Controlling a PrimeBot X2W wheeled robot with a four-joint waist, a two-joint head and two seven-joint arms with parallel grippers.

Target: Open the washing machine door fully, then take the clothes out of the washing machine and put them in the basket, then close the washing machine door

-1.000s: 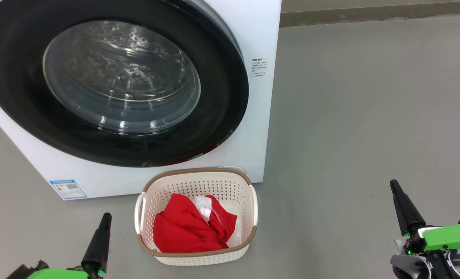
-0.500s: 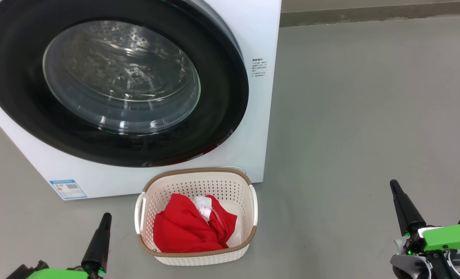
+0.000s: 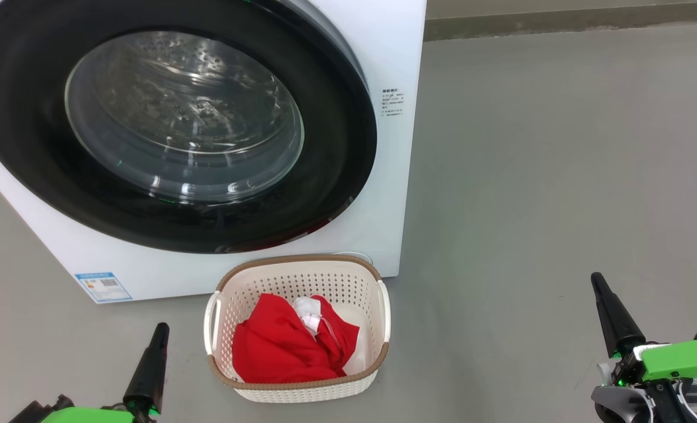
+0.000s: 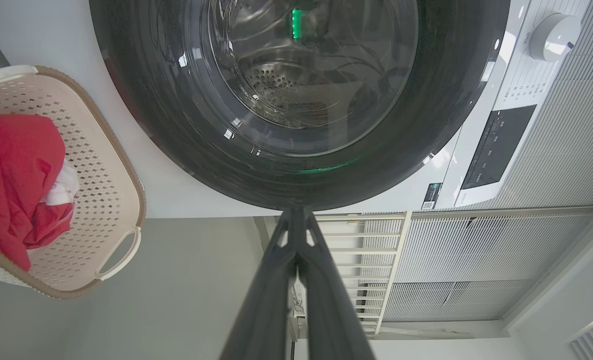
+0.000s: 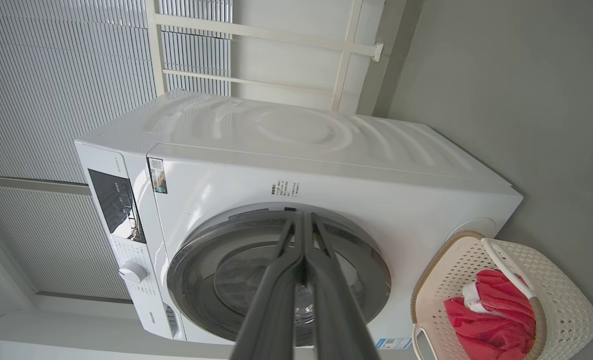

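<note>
The white washing machine (image 3: 391, 53) fills the upper left of the head view, and its black-rimmed glass door (image 3: 178, 117) lies flat against the front. Through the glass I see bare steel drum. On the floor before it stands the cream basket (image 3: 301, 279) with red and white clothes (image 3: 284, 346) inside. My left gripper (image 3: 159, 330) is shut, low at the basket's left, holding nothing. My right gripper (image 3: 596, 281) is shut too, far to the basket's right. The wrist views show the door (image 4: 296, 100) (image 5: 276, 280), the basket (image 4: 106, 165) (image 5: 561, 300) and the clothes (image 4: 11, 175) (image 5: 491, 320).
Grey floor (image 3: 560, 176) stretches to the right of the machine up to a wall base at the top. A control panel with a dial (image 4: 551, 30) sits on the machine's front. White slatted panels and rails (image 5: 51, 75) stand behind the machine.
</note>
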